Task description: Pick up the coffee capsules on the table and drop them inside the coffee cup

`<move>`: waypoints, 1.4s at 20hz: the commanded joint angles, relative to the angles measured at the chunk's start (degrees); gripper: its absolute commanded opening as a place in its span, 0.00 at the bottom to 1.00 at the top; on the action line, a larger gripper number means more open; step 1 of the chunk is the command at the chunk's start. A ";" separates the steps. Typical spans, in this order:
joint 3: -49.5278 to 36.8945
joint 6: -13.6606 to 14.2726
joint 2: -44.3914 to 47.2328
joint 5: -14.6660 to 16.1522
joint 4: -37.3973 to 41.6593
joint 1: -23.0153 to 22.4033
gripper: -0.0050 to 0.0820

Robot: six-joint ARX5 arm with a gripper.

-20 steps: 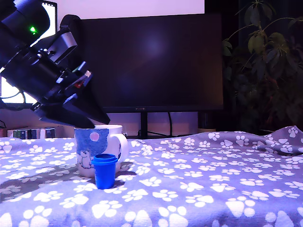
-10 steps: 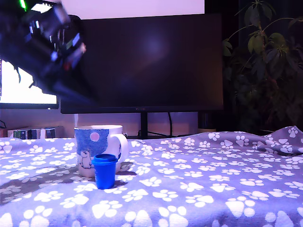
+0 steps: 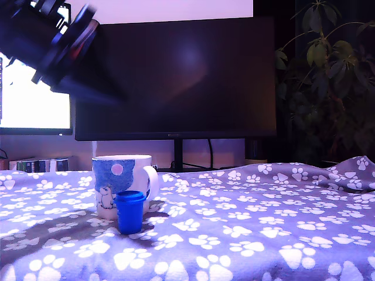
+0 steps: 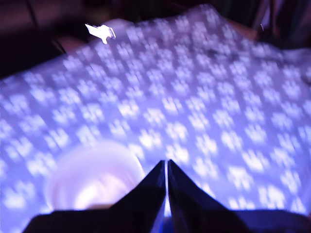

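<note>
— What's covering the table (image 3: 281, 234)?
— A purplish-grey paw-print cloth, rumpling at the exterior view's right.
— What's sitting on it?
— A white mug (image 3: 120, 186) and a blue capsule (image 3: 129, 211) just before it, seemingly touching.

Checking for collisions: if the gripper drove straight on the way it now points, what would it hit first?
Probably the cloth just beyond the mug. The gripper, jaws together, aims past the rim; depth is blurred.

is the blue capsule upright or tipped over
Upright: the blue capsule stands on the table, flanged rim up, just before the cup.
</note>
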 commanded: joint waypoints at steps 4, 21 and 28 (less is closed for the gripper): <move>-6.58 -0.15 -5.51 -0.07 2.73 -0.22 0.04; -24.98 -3.08 -17.31 -4.39 9.49 -3.52 0.04; -24.98 -3.21 -17.29 -4.37 9.20 -3.65 0.13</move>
